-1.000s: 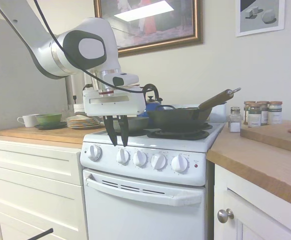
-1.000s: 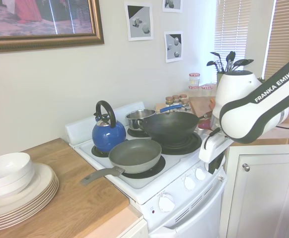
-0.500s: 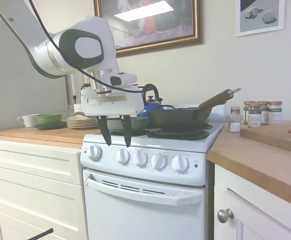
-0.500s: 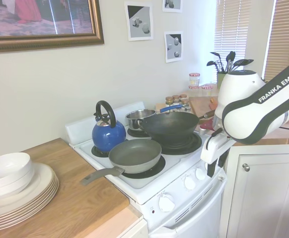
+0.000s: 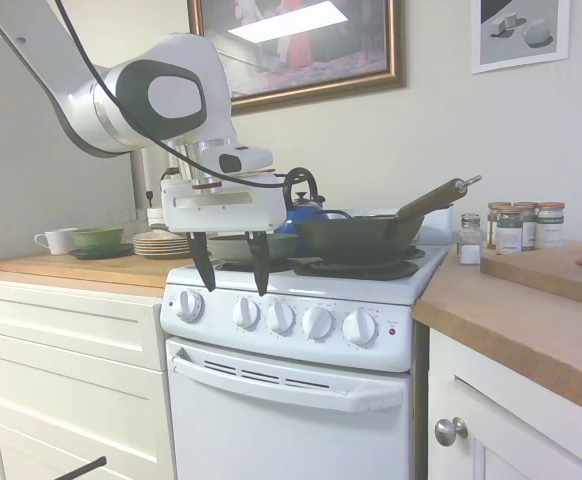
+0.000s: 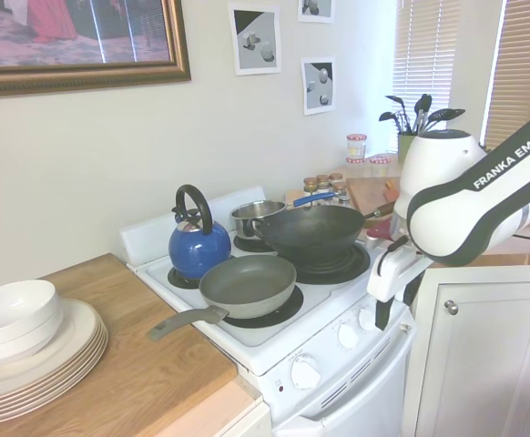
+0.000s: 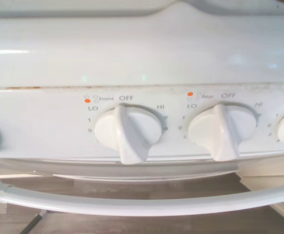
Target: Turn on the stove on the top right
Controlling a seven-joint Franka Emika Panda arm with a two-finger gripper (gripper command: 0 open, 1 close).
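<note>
Pincer [image 5: 231, 278] hangs in front of the stove's [image 5: 301, 400] control panel, jaws spread wide and holding nothing; both dark fingers point down, their tips level with the panel's top edge, on either side of the second knob [image 5: 246, 312] from the left. No contact with any knob is visible.

Stove stands between the wooden table [image 5: 81, 266] carrying plates [image 5: 163, 243] and the wooden table [image 5: 531, 330] carrying spice jars [image 5: 519, 226]. Five white knobs run along its front panel, with a small red light [image 5: 392, 330] at the panel's right end.

Wrist view shows two knobs, one labelled "Front" [image 7: 128, 130] and one labelled "Rear" [image 7: 222, 127], both set to OFF.

Risks, as judged from this position:
- Wrong knob. The pincer sits over the left end of the row, while the task names the top right burner; its control is more likely toward the right end. Closing here would probably switch on a left burner.
- Heating cookware unintended. A frying pan [image 6: 249, 285], blue kettle [image 6: 198, 244], wok [image 6: 312, 233] and small pot [image 6: 256, 217] occupy the burners.
- Slipped grip. The knobs have narrow raised ridges; jaws closing off-centre could slide off instead of turning.
- Collision. Descending further could strike the panel edge or the oven-door handle [image 5: 286, 385].
</note>
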